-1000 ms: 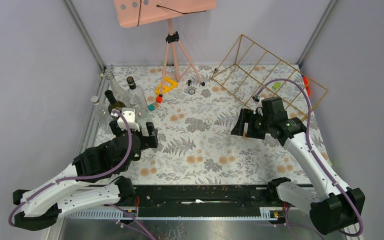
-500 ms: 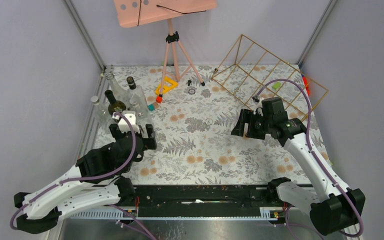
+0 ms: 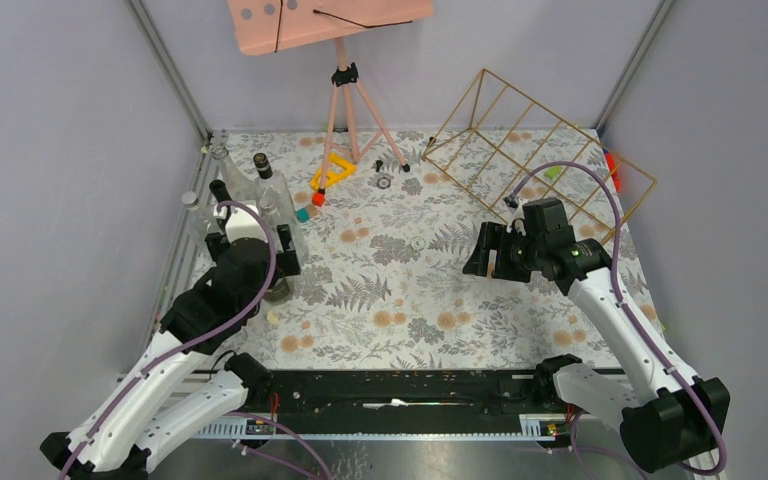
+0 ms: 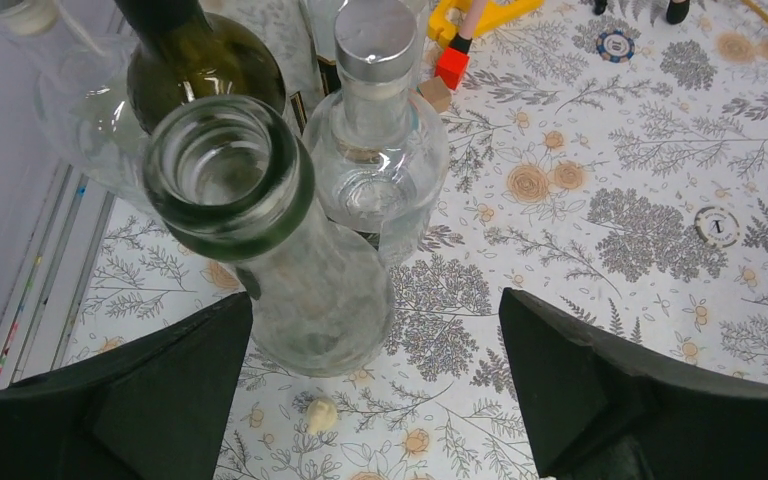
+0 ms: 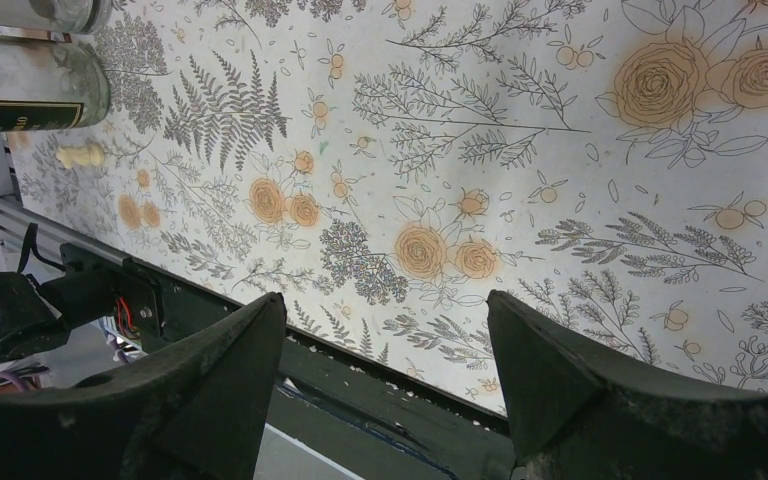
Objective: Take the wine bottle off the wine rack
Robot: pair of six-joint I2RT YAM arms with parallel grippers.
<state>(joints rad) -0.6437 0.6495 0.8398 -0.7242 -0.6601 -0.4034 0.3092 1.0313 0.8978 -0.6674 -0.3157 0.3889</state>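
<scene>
Left gripper (image 4: 375, 300): jaws spread wide, empty, hanging over the open-necked wine bottle (image 4: 260, 230). The bottle stands upright on the table (image 4: 600, 180), touching a capped clear bottle (image 4: 375, 150), with a dark bottle (image 4: 200, 70) behind. The wine rack (image 3: 540, 150), far right, shows no bottle in its cells. Seemingly set-down done. Best to rise straight up, clear of the necks. Right gripper (image 5: 385, 300): open, empty.

plain lavender walls (image 3: 50, 150) enclose a table (image 3: 380, 300) covered in floral, fern-printed cloth.
</scene>
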